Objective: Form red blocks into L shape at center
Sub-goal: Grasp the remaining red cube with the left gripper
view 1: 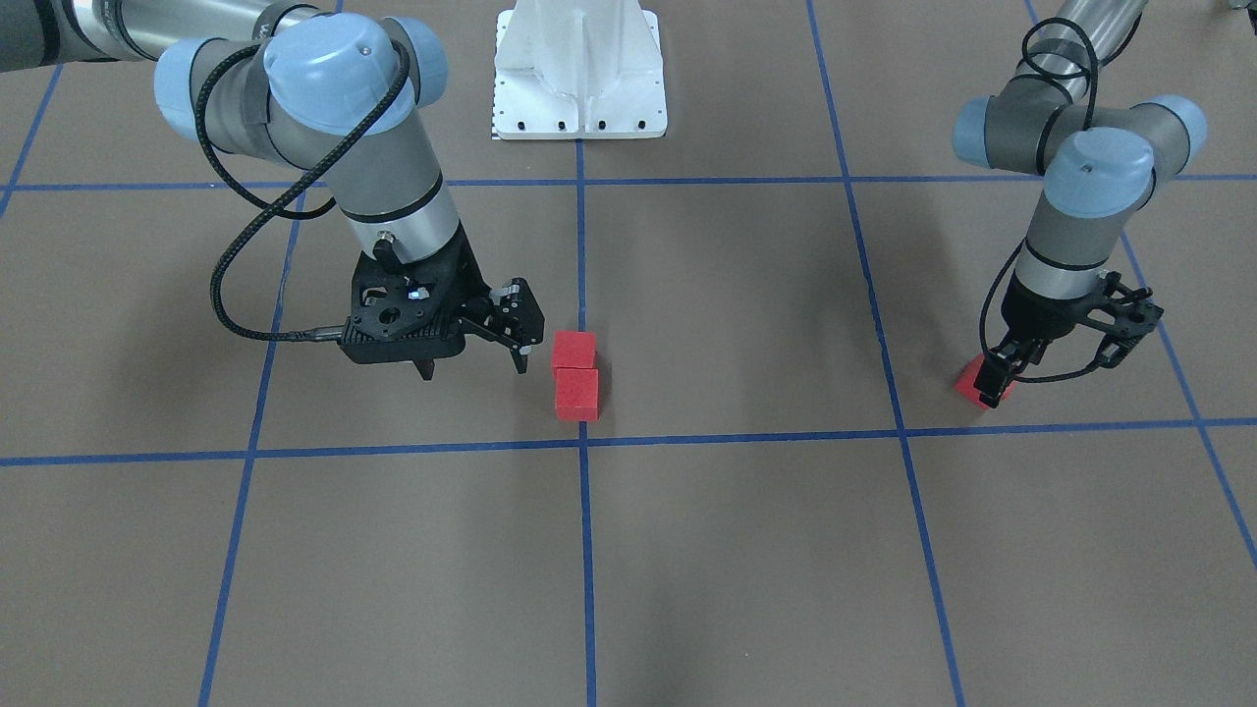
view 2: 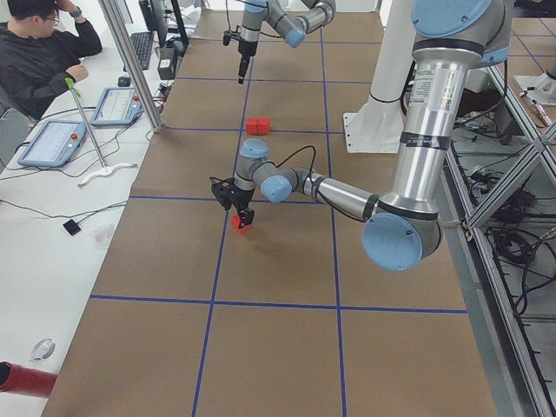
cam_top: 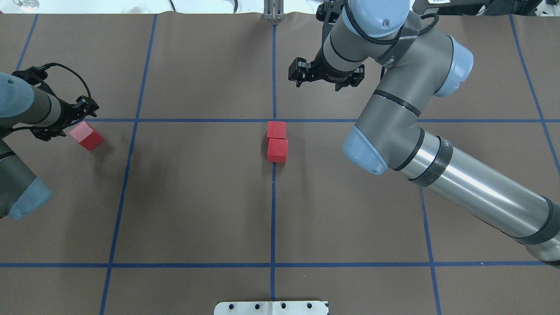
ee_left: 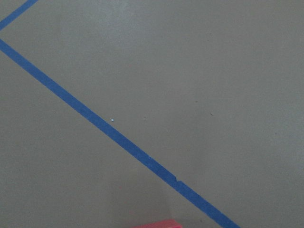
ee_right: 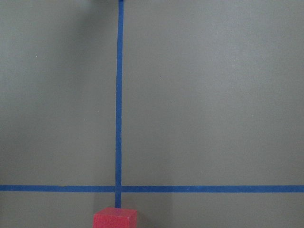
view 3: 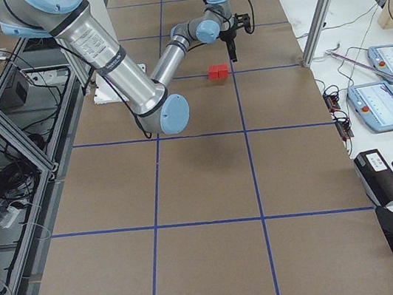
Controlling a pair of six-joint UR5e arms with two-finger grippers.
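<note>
Left gripper (view 1: pixel 997 378) is straddling 1 red block (view 1: pixel 974 385) under it, not pinching it; a skewed grip is risking misalignment beside the 2 blocks (view 1: pixel 575 376) far off, at center (view 1: pixel 585 442)

The brown tabletop (cam_top: pixel 197 197) is ruled into big squares by blue tape lines (cam_top: pixel 273 218) under soft, even light. Out beyond the left hand (view 2: pixel 244 218) runs a white bench (view 2: pixel 43 261) with two tablets (view 2: pixel 52 142), loose cables (view 2: pixel 26 208) and a seated person (view 2: pixel 39 56) in black. Past the right hand (view 3: pixel 233 52) stands the same bench (view 3: pixel 365 31) and an aluminium post (view 3: pixel 323 4).
</note>
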